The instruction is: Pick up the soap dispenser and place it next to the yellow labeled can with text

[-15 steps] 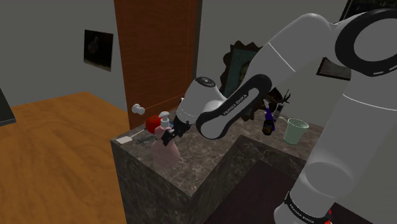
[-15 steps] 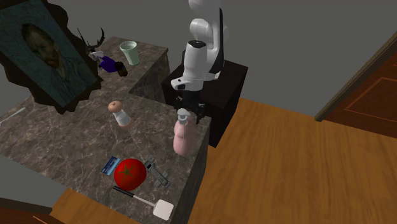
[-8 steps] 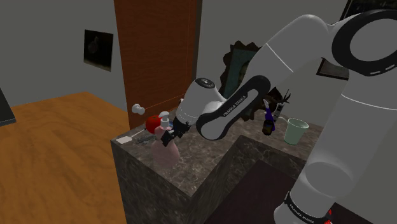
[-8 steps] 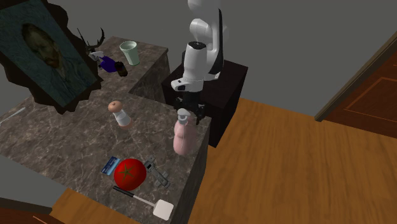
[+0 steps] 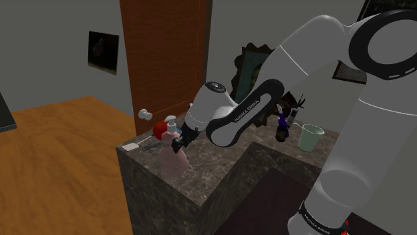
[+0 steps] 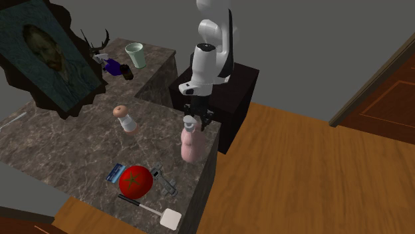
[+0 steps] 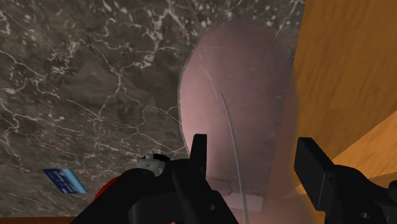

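**Pink soap bottle bolt upright at the counter's edge**

The soap dispenser [image 6: 191,147] is mid-frame in the second exterior view. Its long axis is vertical with the pump on top, right at the edge of the dark marbled counter [image 6: 66,153]. The black gripper [image 6: 198,121] reaches down from above and clasps it just under the pump. Wood floor [image 6: 299,179] takes up the right side. In the shoulder view there's a brown door [image 5: 164,53] at upper middle.
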`<state>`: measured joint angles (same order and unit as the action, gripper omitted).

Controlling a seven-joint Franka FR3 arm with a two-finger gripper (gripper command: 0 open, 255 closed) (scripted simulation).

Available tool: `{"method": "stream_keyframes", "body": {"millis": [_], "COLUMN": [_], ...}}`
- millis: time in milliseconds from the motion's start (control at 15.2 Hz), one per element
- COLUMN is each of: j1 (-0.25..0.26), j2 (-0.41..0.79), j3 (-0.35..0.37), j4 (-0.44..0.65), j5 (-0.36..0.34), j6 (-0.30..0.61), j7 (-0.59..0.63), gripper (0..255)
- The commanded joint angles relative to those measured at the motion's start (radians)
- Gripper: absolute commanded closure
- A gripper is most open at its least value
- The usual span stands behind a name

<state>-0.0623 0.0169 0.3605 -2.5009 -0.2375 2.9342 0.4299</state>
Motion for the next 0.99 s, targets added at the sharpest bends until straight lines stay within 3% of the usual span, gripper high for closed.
{"method": "stream_keyframes", "body": {"millis": [0,528,924], "j1": [0.0,0.015,0.032], "j2": [0.0,-0.085,-0.149], "j3": [0.0,0.005,-0.007], "j4": [0.0,0.018,0.045], "j5": [0.0,0.142,0.21], "j6": [0.0,-0.095,-0.181], "j7": [0.0,-0.112,-0.165], "gripper": [255,255,255]}}
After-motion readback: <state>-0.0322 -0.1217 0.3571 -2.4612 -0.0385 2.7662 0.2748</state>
